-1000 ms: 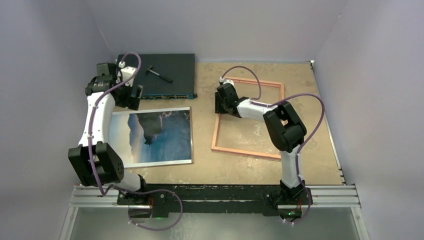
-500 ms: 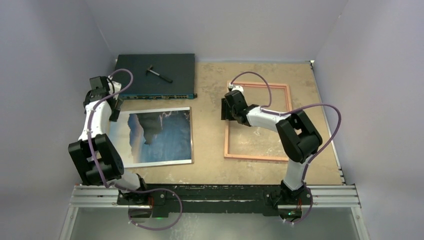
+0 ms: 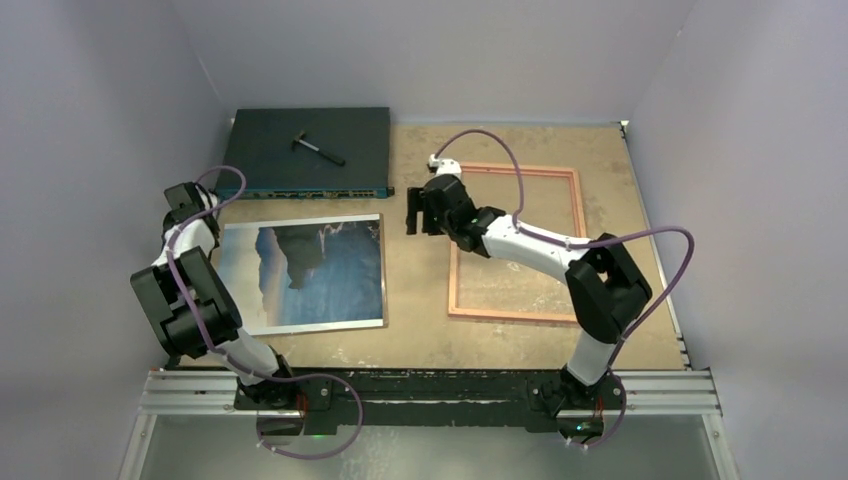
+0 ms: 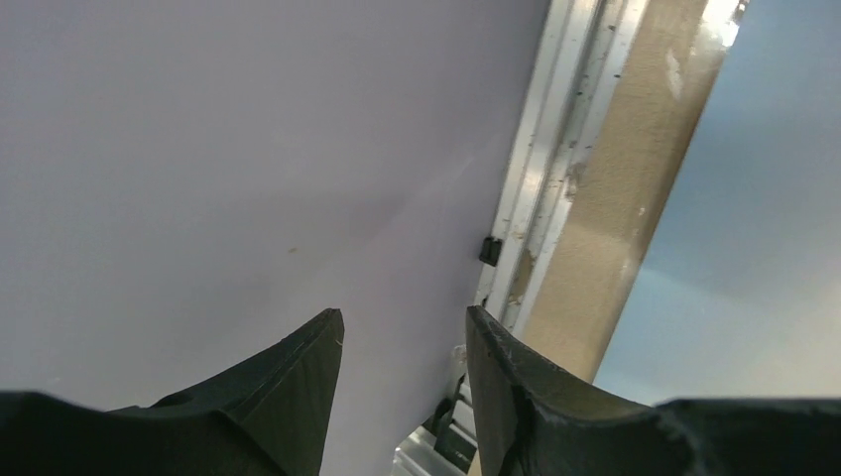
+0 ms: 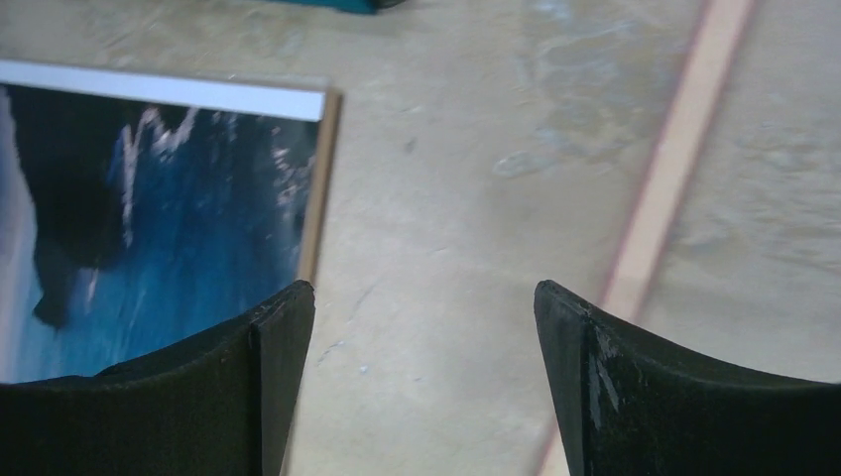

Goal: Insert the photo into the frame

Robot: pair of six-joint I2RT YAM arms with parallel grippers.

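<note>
While the photo (image 3: 305, 272) lies outside the frame (image 3: 510, 317), left gripper (image 4: 404, 327) and right gripper (image 5: 421, 297) gape.

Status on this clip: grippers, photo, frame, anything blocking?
Left gripper open, empty, beside the photo. Right gripper open, empty, over bare table between photo and frame. Photo flat, face up, outside frame. Right arm lies across frame.

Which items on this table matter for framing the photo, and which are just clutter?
For the job: photo; pink frame.
Lying about: dark electronics box; small black tool resting on top of it.
</note>
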